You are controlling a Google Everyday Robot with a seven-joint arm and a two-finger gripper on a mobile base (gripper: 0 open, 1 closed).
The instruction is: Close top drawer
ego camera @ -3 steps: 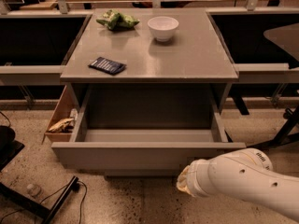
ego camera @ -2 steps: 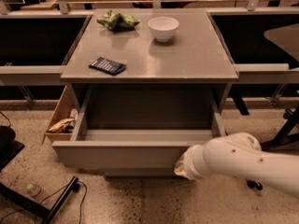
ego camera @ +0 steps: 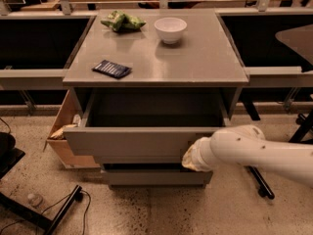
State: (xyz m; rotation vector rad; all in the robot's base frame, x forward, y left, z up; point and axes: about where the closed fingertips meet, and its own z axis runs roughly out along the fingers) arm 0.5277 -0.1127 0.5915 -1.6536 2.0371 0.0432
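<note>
A grey counter (ego camera: 200, 58) carries three things: a crumpled green snack bag (ego camera: 122, 21) at the back left, a white bowl (ego camera: 170, 29) just to its right, and a dark blue packet (ego camera: 112, 68) lying flat near the front left edge, well apart from both. Below the counter's front edge, the robot's end effector (ego camera: 191, 156) sits at the right end of the open top drawer (ego camera: 127, 143), by its front panel.

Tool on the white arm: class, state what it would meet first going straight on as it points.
The tool sits low right, at the front panel of the open top drawer. Going straight on, it would likely meet that panel first; depth is unclear, it may already touch.
</note>
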